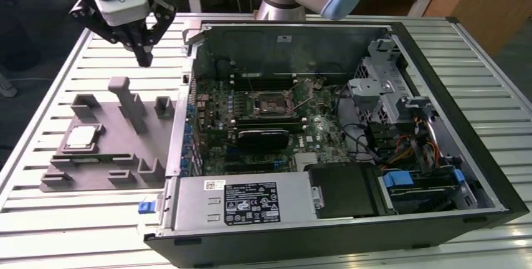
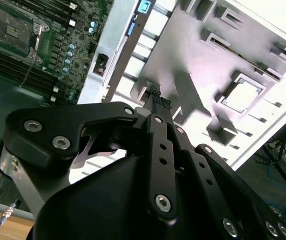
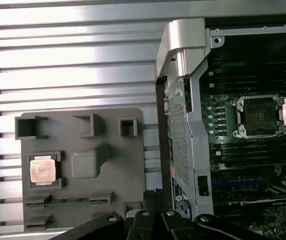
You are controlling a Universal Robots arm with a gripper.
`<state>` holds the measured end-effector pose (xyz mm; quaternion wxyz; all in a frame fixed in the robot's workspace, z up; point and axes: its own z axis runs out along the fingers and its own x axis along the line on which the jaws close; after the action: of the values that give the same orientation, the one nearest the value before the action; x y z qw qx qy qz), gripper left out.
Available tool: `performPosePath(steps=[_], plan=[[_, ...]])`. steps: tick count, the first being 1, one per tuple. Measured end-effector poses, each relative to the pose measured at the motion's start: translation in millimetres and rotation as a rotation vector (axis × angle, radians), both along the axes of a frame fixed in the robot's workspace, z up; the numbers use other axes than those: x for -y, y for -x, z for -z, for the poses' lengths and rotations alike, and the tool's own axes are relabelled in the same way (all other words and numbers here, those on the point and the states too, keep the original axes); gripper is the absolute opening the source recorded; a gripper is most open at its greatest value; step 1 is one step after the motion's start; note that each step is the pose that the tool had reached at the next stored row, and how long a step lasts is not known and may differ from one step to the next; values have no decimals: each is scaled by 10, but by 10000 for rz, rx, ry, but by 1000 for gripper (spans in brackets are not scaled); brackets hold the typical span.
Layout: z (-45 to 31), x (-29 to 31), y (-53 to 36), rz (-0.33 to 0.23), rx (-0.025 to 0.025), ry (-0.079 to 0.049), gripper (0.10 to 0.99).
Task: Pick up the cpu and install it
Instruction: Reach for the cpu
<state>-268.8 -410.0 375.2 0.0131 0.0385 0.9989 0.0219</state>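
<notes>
Claw (image 1: 146, 59) was clenched, fingers drawn together at the tips with nothing between them. The same showed in the second wrist view (image 2: 158, 100) and the first wrist view (image 3: 153, 200).

It hung above the slatted metal bench (image 1: 42, 88), past the far end of the grey fixture tray (image 1: 112, 157) and to the exterior view's left of the open computer case (image 1: 465, 126).

Cpu (image 1: 81, 138) lay flat in a square recess of the fixture tray, metal top up, well apart from the claw. It was not grasped. Both wrist views showed it seated there (image 3: 43, 169) (image 2: 241, 95), with the tray around it (image 3: 117, 165) (image 2: 193, 45).

Case lay on its side on the bench, just beside the tray, motherboard (image 1: 275, 129) exposed. Socket (image 1: 270, 103) on the motherboard stood open, dark square centre bare (image 3: 259, 116) — no chip in it.
</notes>
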Motion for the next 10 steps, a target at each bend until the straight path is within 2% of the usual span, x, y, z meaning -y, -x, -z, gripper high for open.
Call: performPosePath(steps=[10], plan=[[57, 3, 103, 1, 0, 1, 106]])
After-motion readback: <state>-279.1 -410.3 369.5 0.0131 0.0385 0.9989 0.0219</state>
